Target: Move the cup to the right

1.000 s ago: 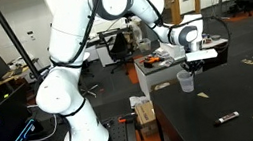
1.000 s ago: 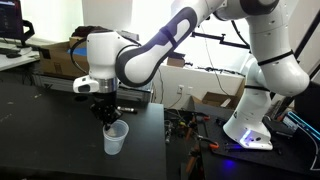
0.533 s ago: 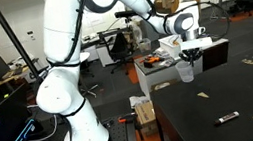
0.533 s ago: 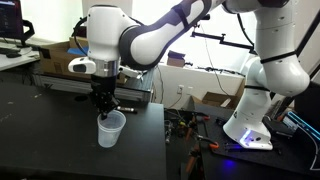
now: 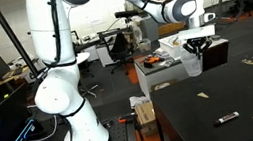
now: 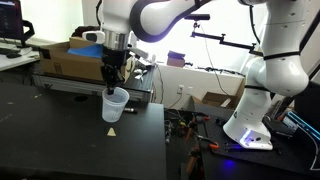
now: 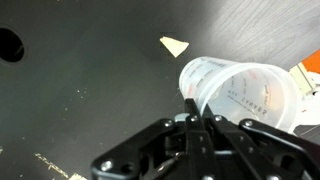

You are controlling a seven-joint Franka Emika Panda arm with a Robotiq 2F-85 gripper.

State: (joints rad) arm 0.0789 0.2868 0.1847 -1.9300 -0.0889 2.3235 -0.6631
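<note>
Looking through the wrist view, I see the gripper (image 7: 193,104) pinching the cup (image 7: 245,95) by its rim. The two fingers (image 7: 186,120) are drawn in narrow, with one side of the thin wall caught between them. The cup is whitish and see-through, with faint print on its side, and it leans away from the fingers with its mouth turned toward the camera. Below it lies the dark table (image 7: 70,110), with a small pale scrap (image 7: 175,45) on it a little way off.

In both exterior views the arm (image 6: 150,15) reaches down from above, and the cup (image 6: 115,106) hangs under the gripper (image 6: 110,89) near the table's edge. It seems to be clear of the table (image 6: 50,140) (the base sits above the surface line, though I cannot be sure of the gap). The scrap (image 6: 112,131) lies on the top just below it. A cardboard box (image 6: 65,55) stands behind.

In an exterior view the cup (image 5: 194,67) shows beneath the gripper (image 5: 196,54), over the far edge of the table (image 5: 242,99). A small dark object (image 5: 228,118) lies well apart from it, toward the near side.
</note>
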